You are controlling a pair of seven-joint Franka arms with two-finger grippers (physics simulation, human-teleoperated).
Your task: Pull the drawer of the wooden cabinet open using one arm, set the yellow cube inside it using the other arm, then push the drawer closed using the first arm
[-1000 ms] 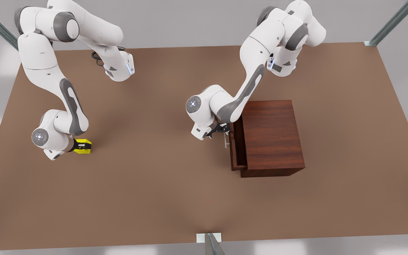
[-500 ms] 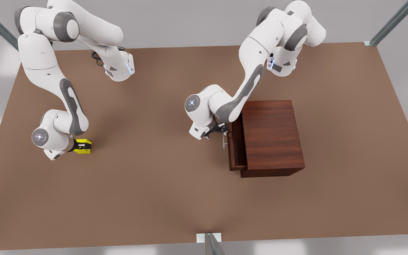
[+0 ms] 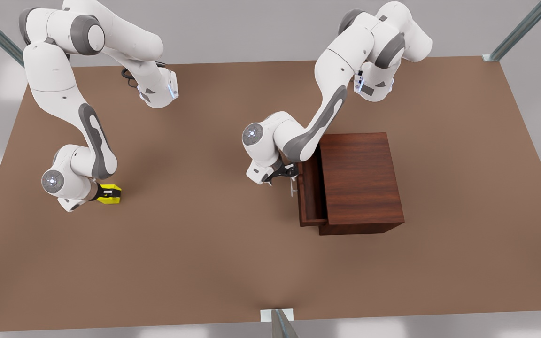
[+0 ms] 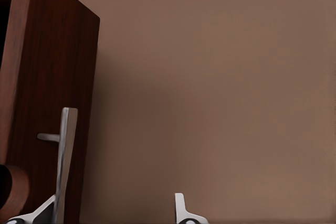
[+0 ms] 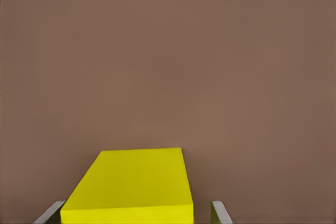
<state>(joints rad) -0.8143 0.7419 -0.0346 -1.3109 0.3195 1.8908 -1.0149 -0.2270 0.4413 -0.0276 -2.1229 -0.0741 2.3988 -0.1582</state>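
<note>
Yellow cube (image 5: pixel 134 184) between parted jaws

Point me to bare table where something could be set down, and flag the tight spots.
Widest bare stretch: the table between the yellow cube and the drawer. Also bare: the near strip before the wooden cabinet, and the front view's right of it. Crowded: the drawer front, where the left gripper is at the handle, and around the cube, flanked by the right gripper.

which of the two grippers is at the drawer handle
The left gripper, on the arm at the front view's right: it is at the silver handle of the drawer. The right gripper straddles the yellow cube.
</note>
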